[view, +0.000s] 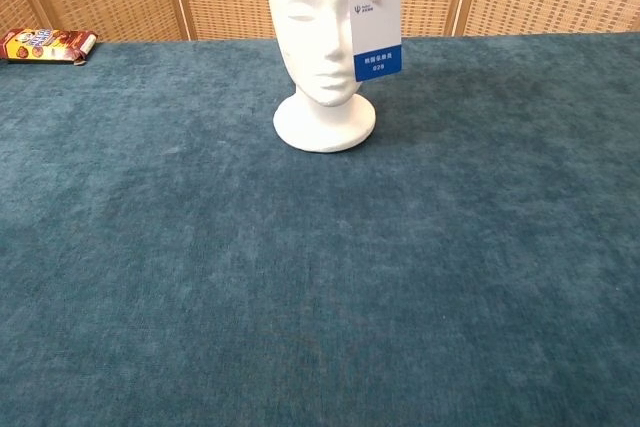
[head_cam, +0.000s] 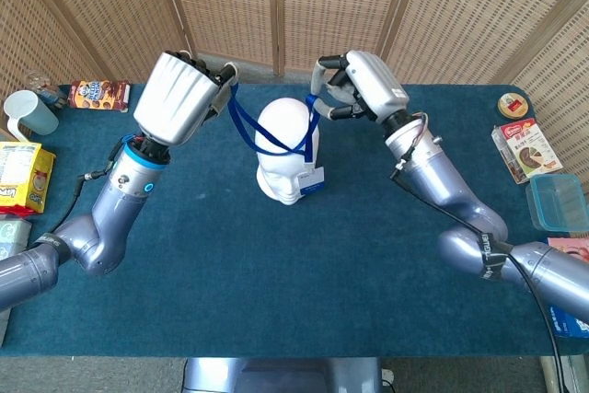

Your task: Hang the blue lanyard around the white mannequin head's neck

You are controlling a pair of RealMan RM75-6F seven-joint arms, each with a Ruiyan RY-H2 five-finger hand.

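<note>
Holding the blue fabric lanyard (head_cam: 241, 121) stretched between us, our left hand (head_cam: 180, 96) grips its strap on one side of the white foam mannequin head (head_cam: 287, 147) and our right hand (head_cam: 357, 86) pinches it on the other. Its loop lies draped across the top of the head, not down at the neck, on the dark teal cloth-covered table (head_cam: 276, 273). Its white-and-blue badge card (view: 377, 32) hangs beside the face, clear of the round base.
</note>
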